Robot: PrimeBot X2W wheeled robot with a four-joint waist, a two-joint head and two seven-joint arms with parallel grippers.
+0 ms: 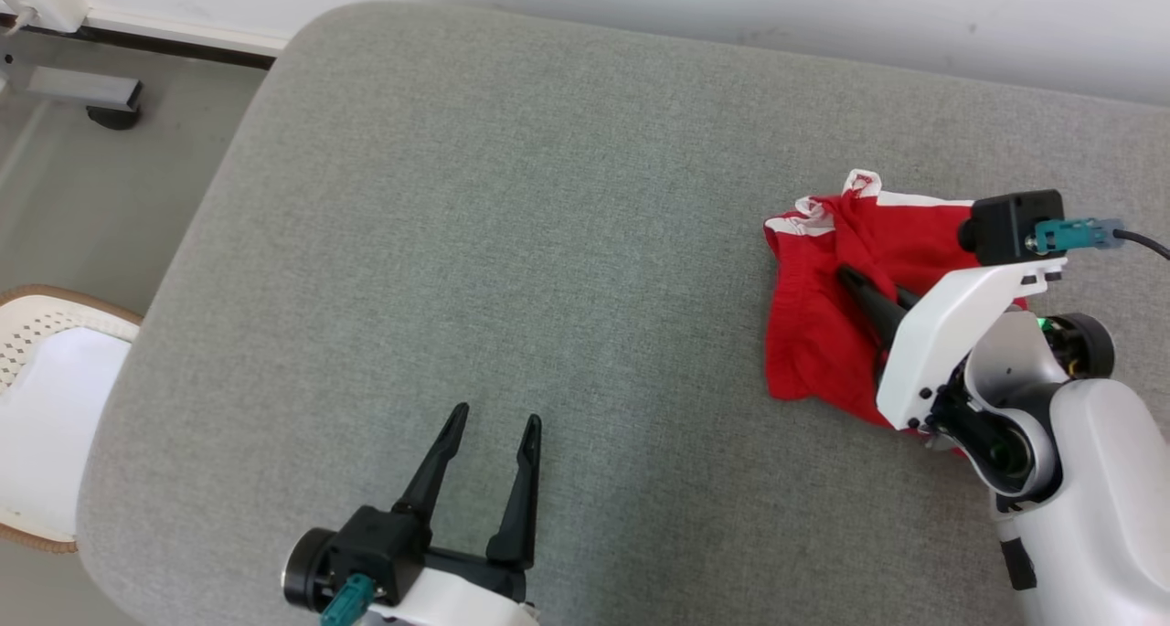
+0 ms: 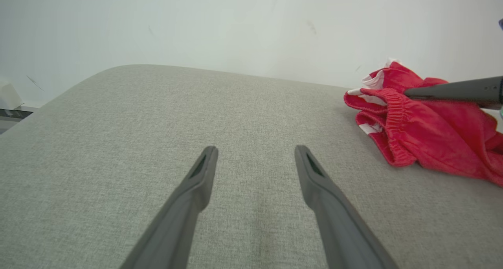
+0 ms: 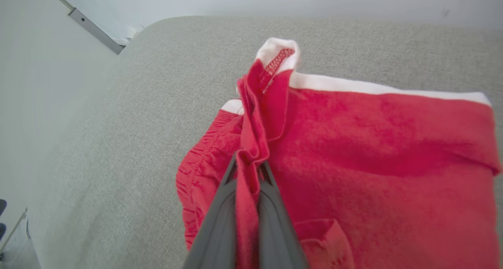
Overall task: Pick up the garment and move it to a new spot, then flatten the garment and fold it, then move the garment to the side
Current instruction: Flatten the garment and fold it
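Note:
The garment (image 1: 823, 334) is a pair of red shorts with white trim, lying crumpled at the right of the grey cushion (image 1: 512, 242). My right gripper (image 1: 850, 279) is shut on a fold of its red cloth near the elastic waistband. In the right wrist view the pinched fold rises between the two closed fingers (image 3: 220, 218), and the garment (image 3: 373, 155) spreads out to the right. My left gripper (image 1: 494, 416) stands open over bare cushion at the lower middle, well left of the garment. The left wrist view shows its spread fingers (image 2: 196, 182) and the garment (image 2: 424, 131) at the far right.
A white wall runs behind the cushion. To the left, beyond the cushion's rounded edge, are the floor, a white woven chair seat (image 1: 46, 397) and a metal furniture foot (image 1: 101, 96). The cushion's wide middle (image 2: 235, 116) is bare grey fabric.

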